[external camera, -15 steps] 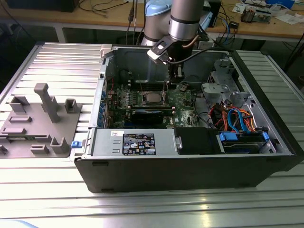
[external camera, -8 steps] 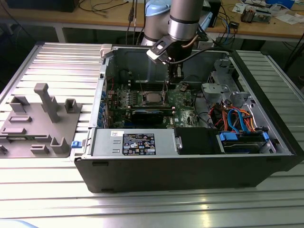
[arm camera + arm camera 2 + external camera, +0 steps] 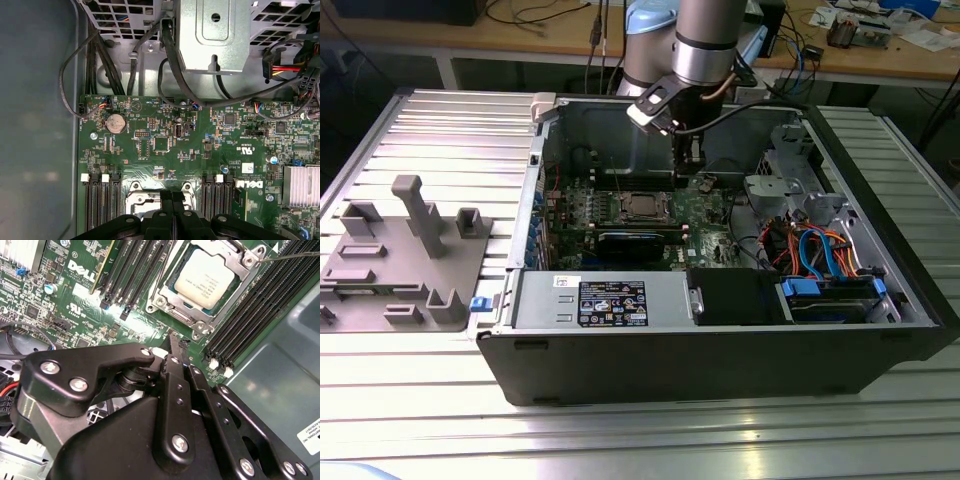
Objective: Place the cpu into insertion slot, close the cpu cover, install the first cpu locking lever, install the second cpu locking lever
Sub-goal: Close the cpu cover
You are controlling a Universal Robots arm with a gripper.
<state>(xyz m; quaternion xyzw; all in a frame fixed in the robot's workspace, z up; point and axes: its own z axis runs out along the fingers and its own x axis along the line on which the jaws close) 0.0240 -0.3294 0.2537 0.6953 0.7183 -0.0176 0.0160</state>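
Under the fingers, surface (image 3: pixel 420 420): ribbed metal, carrying everything; a grey holder tray (image 3: pixel 405 255) sat well away from the fingers, toward the exterior view's left.
Computer case (image 3: pixel 720 350): lay open on the surface, its walls all around the fingers.
Arm (image 3: pixel 705 40): reached down into the case from above.
Motherboard (image 3: pixel 190 150): green, flat on the case floor directly below the fingers.
Fingers (image 3: pixel 174 355): black, pressed together at the tips with nothing seen between them, hanging just above the board.
Cpu cover (image 3: pixel 235 262): silver frame lay down flat, near the fingertips but apart from them.
Cpu (image 3: pixel 207 277): silver-grey face showed through the cover's window, untouched by the fingers.
Lever rod (image 3: pixel 292 256): thin wire ran out from the cover's far corner; whether it was hooked, I could not tell.
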